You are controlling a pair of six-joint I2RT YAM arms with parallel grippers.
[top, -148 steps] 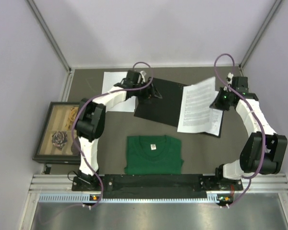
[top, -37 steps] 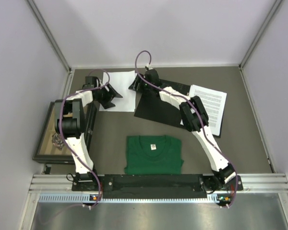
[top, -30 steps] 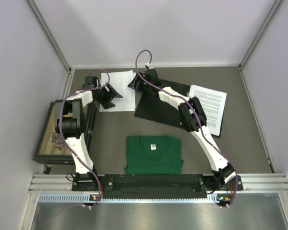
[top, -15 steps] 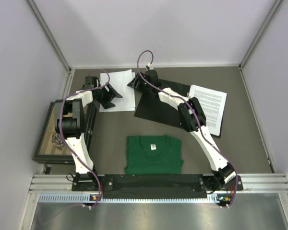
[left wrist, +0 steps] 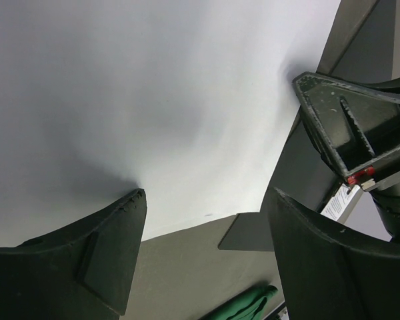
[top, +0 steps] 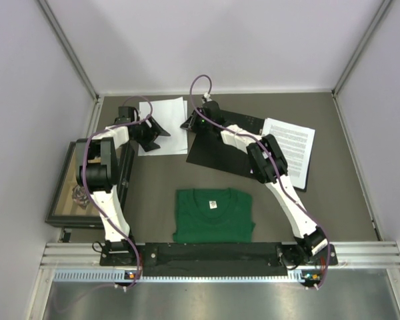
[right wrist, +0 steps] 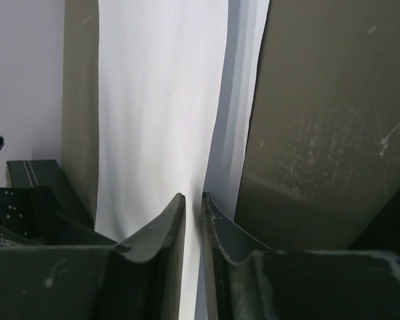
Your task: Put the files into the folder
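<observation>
The folder (top: 220, 150) lies open at the back of the table, black inner faces up. Printed files (top: 290, 148) rest on its right half. A white sheet (top: 165, 120), blank on the side that shows, lies left of the folder. My right gripper (top: 192, 123) is at that sheet's right edge. In the right wrist view its jaws (right wrist: 192, 197) stand nearly together with the thin white sheet (right wrist: 160, 100) between them. My left gripper (top: 153, 130) is open over the sheet's left part, its fingers (left wrist: 113, 247) spread wide above the white sheet (left wrist: 153, 87).
A folded green shirt (top: 213, 215) lies in front of the folder, mid-table. A dark-framed picture box (top: 70, 193) sits at the left edge beside the left arm. Grey walls close in the back and both sides. The right gripper's body (left wrist: 353, 133) shows close by in the left wrist view.
Over the last second the right jaws were closing on the white sheet's edge and the gripper shifted slightly. Earlier the right arm held the printed files up at the right; they now lie on the folder.
</observation>
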